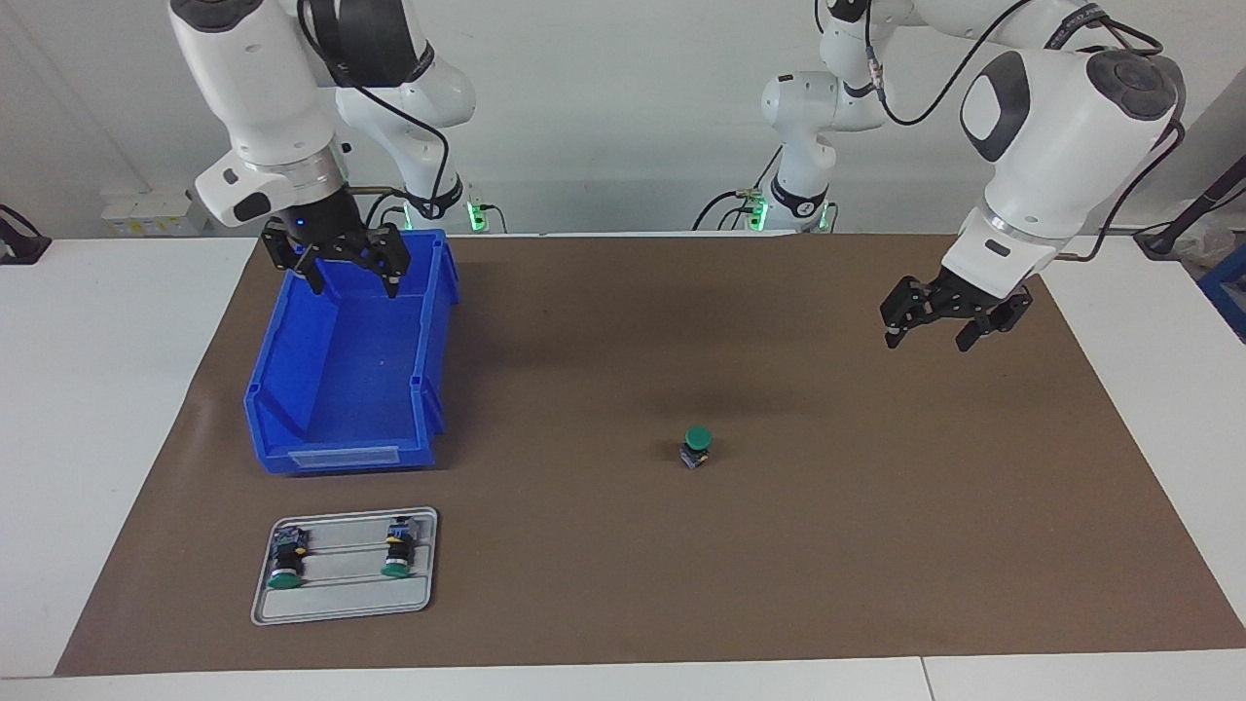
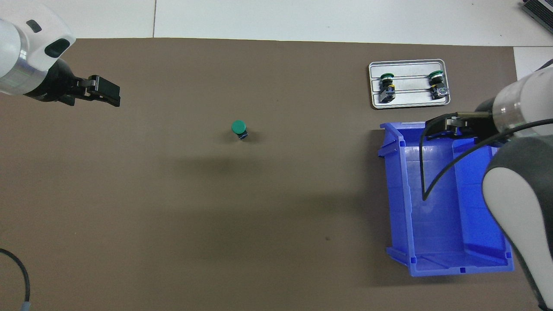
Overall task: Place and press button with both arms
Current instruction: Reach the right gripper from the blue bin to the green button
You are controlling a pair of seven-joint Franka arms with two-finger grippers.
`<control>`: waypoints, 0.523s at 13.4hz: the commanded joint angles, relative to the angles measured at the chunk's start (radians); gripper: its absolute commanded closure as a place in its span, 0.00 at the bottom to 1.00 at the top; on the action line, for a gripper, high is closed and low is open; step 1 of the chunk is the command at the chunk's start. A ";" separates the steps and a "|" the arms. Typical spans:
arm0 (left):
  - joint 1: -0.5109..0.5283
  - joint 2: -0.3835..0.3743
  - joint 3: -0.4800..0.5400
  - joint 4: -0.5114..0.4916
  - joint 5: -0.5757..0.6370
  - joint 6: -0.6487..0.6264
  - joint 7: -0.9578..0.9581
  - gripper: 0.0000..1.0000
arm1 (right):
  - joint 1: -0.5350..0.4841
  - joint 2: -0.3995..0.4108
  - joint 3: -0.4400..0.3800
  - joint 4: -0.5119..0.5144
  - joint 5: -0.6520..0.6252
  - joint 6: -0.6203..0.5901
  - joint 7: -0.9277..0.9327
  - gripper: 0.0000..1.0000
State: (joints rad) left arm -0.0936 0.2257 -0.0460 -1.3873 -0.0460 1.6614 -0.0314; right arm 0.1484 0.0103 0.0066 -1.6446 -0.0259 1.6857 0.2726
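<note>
Standing upright on its terminal end, green cap up, the button [image 1: 696, 446] sits alone on the brown mat [image 1: 876, 545] near the middle of the frame in the facing view, touched by nothing. So the placing looks done and the pressing is the step in hand — though no press has begun.

At the right of the frame, the left end effector [image 1: 926, 338] hangs in the air over bare mat, its fingers spread wide and empty, well apart from the button. At the upper left, the right end effector [image 1: 351, 285] hovers above the blue bin [image 1: 292, 389], also wide open and holding nothing; the bin looks empty.

Lower left, a grey tray [image 1: 341, 606] carries two spare buttons [image 1: 286, 562] lying on their sides.

My guess at what comes next: one arm has to travel to the cap and come straight down on it, and since the switch stands free on a narrow base, an off-centre push would likely tip it. The other arm may need to steady the black body — a light pinch below the cap, low on the tabletop.
</note>
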 commanded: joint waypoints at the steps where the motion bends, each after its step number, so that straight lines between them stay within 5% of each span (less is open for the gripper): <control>1: 0.012 -0.031 -0.005 -0.015 -0.003 0.001 0.011 0.00 | 0.081 0.016 0.001 -0.026 0.004 0.057 0.138 0.03; 7: 0.026 -0.046 0.006 -0.056 0.003 0.027 0.047 0.00 | 0.255 0.127 0.001 -0.009 -0.009 0.176 0.469 0.04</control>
State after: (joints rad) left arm -0.0806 0.2111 -0.0422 -1.3937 -0.0452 1.6636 -0.0176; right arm 0.3625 0.1027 0.0098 -1.6633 -0.0272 1.8210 0.6482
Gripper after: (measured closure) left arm 0.000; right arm 0.040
